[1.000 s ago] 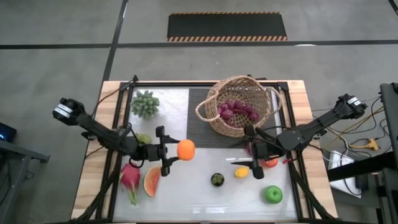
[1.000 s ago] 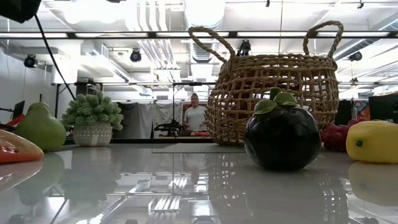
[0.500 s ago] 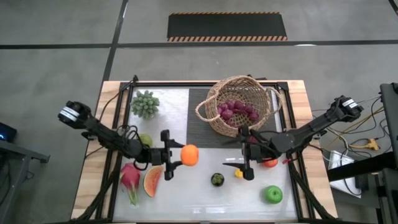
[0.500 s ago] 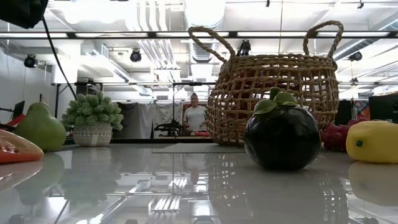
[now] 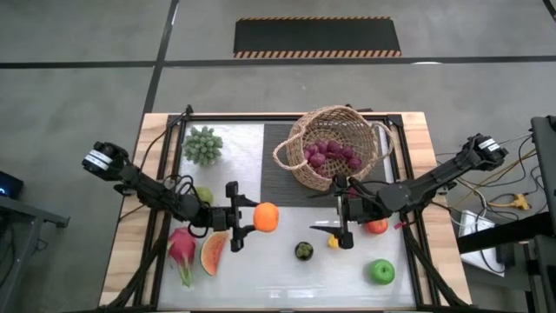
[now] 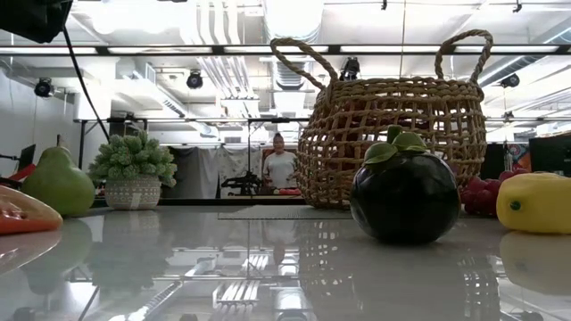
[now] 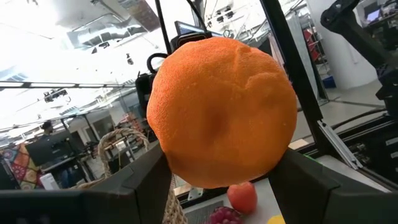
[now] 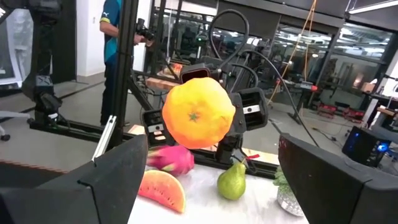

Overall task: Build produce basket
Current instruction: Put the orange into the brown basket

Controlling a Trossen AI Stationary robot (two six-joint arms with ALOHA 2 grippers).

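- In the basket (image 5: 337,146) at the far middle of the table (image 5: 278,278), I am seeing only the purple grapes (image 5: 330,155) so far; I am judging the job as barely begun, with most of the produce waiting outside.
- On the left side, my left claw (image 5: 246,218) is pinching the orange (image 5: 265,216) and carrying it above the table, near the middle; in the left wrist view it is filling the gap between the fingers, round and dimpled.
- My right claw (image 5: 340,228) is hanging spread just in front of the basket, over the lemon (image 5: 334,242), holding nothing; the tomato (image 5: 376,226) is lying just beside that arm.
- Lying loose on the table are the dark mangosteen (image 5: 303,250), green apple (image 5: 380,272), watermelon slice (image 5: 212,254), dragon fruit (image 5: 182,250) and a pear (image 5: 202,195); all are looking small and easy to grip.
- The basket is standing upright, open-weave tan wicker with two loop handles; I am seeing plenty of room inside.
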